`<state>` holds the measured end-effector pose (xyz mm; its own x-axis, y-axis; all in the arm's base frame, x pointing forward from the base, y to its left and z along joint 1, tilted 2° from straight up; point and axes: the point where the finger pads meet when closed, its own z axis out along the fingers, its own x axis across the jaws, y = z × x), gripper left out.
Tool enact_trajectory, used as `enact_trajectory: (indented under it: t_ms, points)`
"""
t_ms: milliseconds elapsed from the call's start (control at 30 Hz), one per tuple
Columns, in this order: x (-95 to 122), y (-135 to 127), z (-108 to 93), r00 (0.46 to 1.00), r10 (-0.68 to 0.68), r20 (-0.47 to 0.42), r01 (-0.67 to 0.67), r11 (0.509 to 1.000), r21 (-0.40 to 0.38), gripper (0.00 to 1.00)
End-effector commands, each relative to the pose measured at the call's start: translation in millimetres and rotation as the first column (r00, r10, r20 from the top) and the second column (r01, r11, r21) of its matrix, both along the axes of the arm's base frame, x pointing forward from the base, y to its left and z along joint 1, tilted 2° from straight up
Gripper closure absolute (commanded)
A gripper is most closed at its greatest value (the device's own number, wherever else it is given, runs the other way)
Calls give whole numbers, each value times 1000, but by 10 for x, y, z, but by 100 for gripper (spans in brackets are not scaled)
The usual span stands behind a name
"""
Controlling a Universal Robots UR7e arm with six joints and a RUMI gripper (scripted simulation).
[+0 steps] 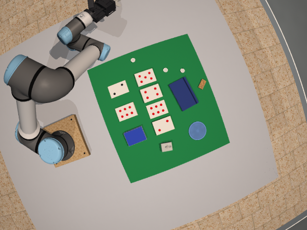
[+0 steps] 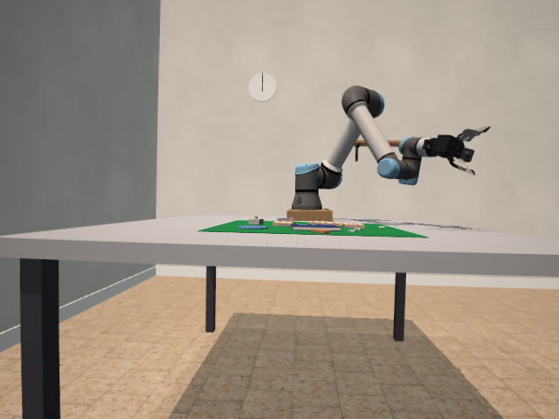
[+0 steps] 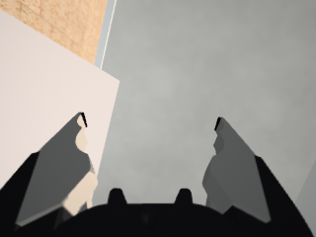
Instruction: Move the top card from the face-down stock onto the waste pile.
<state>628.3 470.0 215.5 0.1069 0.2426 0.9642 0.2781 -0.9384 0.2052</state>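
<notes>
The face-down stock (image 1: 135, 135) is a blue-backed pile in the mat's near row. Beside it lies the waste pile (image 1: 163, 125), topped by a cream card with two red pips. In the exterior view the stock (image 2: 285, 220) is seen edge-on. My gripper (image 2: 469, 151) is open and empty. It is held high in the air, off the mat and far from the cards. In the overhead view its black body (image 1: 104, 7) is at the top edge. In the wrist view the fingers stand wide apart with nothing between them, facing wall and floor.
On the green mat (image 1: 158, 106) lie several face-up cards in two columns (image 1: 151, 93) (image 1: 126, 111), a dark blue notebook (image 1: 183, 93), a blue disc (image 1: 197, 130), a small grey box (image 1: 166, 146), a cork piece (image 1: 202, 84) and three white chips (image 1: 165, 70).
</notes>
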Motion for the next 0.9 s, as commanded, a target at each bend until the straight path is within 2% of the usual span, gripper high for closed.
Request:
enact_trajectory:
  t_ms: [0, 633, 867]
  points:
    - [0, 0, 10, 1000, 0, 1, 0, 1000, 1, 0]
    - [4, -6, 9, 1000, -1, 1, 1, 1000, 0, 0]
    - [70, -128, -17, 1000, -11, -10, 10, 999, -37, 0]
